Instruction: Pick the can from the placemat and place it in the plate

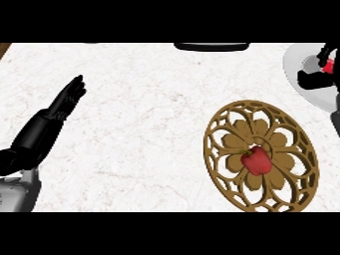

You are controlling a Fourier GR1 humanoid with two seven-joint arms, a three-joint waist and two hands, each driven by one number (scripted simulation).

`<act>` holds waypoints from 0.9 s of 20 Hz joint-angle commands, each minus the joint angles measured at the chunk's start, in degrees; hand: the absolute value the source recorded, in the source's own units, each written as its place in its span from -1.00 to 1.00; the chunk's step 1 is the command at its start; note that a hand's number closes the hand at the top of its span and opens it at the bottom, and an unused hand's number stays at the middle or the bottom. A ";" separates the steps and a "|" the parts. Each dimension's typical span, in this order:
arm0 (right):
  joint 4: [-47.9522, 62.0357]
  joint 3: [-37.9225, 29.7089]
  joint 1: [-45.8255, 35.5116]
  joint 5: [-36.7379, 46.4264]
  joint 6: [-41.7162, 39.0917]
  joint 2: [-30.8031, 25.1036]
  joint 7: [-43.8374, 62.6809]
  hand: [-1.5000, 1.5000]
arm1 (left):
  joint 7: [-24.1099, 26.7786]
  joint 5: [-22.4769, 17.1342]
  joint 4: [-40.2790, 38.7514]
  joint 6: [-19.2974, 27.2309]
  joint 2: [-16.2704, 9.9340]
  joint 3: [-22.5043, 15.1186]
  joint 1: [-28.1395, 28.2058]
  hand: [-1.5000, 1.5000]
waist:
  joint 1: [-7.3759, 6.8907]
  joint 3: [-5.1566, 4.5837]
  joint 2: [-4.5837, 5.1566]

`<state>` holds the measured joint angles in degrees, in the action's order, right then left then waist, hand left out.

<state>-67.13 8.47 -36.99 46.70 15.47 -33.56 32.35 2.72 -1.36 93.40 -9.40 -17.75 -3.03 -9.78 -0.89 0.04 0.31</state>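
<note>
So your can (325,66) was a red sliver up over the white plate (296,62), right hand (333,67) curled round it, presumably to set it down. Placemat (260,155) sat nearer than the plate, holding just a pepper (257,160). Left hand (51,122), far left of the plate, rested with fingers straight.

- Bench (150,99): carries all items in view.
- Placemat (261,156): lower right of the bench.
- Bell pepper (257,161): lies on the placemat, near its centre.
- Plate (305,69): upper right, behind the placemat and apart from it.
- Right robot hand (321,62): over the plate, holding the can (330,66).
- Left robot hand (40,130): lower left, well apart from the placemat.
</note>
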 commanded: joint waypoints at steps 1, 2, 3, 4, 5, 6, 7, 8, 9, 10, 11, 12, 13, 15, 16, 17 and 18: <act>14.09 -4.72 -4.01 0.45 6.56 0.05 -9.09 1.00 | -3.67 0.60 2.53 0.87 1.86 -1.26 -0.77 0.00 | -0.50 0.03 0.09; 14.72 -6.33 -4.58 -0.98 4.98 -2.17 -10.83 1.00 | -6.23 0.81 2.11 0.90 1.06 -0.52 -4.11 0.00 | -0.12 0.03 0.05; 18.94 -8.02 -5.04 -2.23 6.17 -2.74 -14.43 1.00 | 0.84 1.28 -0.22 -0.18 0.90 -0.03 -0.74 0.00 | -0.36 0.01 0.17; 20.26 -6.72 -6.48 0.66 7.24 -0.25 -12.93 1.00 | -3.33 -3.16 0.05 -3.26 -1.19 3.40 -3.13 0.00 | -0.19 -0.01 0.01; 25.79 -8.44 -6.81 -0.44 8.51 -2.56 -16.81 1.00 | 2.23 0.73 -1.09 -1.39 1.31 -0.34 0.89 0.00 | -0.92 0.02 0.38; 29.34 -7.31 -8.35 2.09 10.95 -0.21 -16.94 1.00 | -2.72 -0.47 2.11 -1.37 0.38 0.91 -1.45 0.00 | -1.04 0.04 0.27; 30.26 -6.50 -9.54 3.20 8.31 -0.21 -15.27 1.00 | -3.45 -1.21 4.20 -2.10 0.06 1.07 1.00 0.00 | -0.96 0.01 0.10; 33.26 -9.05 -10.11 -0.21 5.44 -3.04 -18.82 1.00 | -3.32 0.93 0.69 0.28 2.34 -0.31 -3.39 0.00 | -0.76 0.04 0.39; 35.38 -10.75 -8.61 -1.78 8.68 -1.15 -21.22 1.00 | -2.76 -0.80 1.63 -1.51 1.26 0.89 -1.21 0.00 | -0.84 0.05 0.31; 37.84 -11.81 -9.87 -3.09 5.86 -1.77 -20.71 1.00 | -2.86 0.47 2.73 -1.47 1.36 -0.71 -0.35 0.00 | -1.45 0.09 0.50; 40.28 -13.15 -10.93 -3.42 5.19 -3.22 -20.08 1.00 | -1.75 0.89 1.41 -0.78 1.56 -0.04 -0.57 0.00 | -1.57 0.09 0.65; 42.22 -13.02 -12.51 -2.85 2.91 -3.47 -17.68 1.00 | -1.83 -0.58 2.88 -2.30 0.31 0.95 -0.84 0.00 | -1.89 0.07 0.61; 44.44 -13.51 -11.31 -2.89 5.19 -1.87 -17.75 -1.00 | -1.82 0.29 1.01 -1.48 1.19 0.51 -2.23 0.00 | -1.78 0.11 0.85; 47.80 -15.08 -10.76 -4.34 5.93 -1.89 -23.19 -1.00 | -3.06 -0.31 1.32 -1.75 1.58 0.50 -2.53 0.00 | -1.59 0.14 0.77; 50.36 -14.91 -12.80 -3.29 5.32 -3.25 -23.28 -1.00 | -4.37 0.53 3.21 -0.87 2.02 -0.32 -3.52 0.00 | -2.50 0.21 1.06; 51.17 -15.68 -10.47 -3.61 9.29 -2.51 -26.43 -1.00 | -1.92 -0.47 2.24 -2.70 0.91 0.65 -1.44 0.00 | -2.44 0.20 1.08; 52.40 -15.54 -13.57 -3.02 9.43 -1.49 -25.19 -1.00 | -2.07 1.70 0.94 -1.28 2.53 -1.23 -1.84 0.00 | -2.51 0.19 1.13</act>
<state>-20.75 -5.51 -48.48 43.78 22.42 -35.80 10.16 0.35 -0.92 95.21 -10.93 -16.16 -3.14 -11.60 -2.97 0.21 1.23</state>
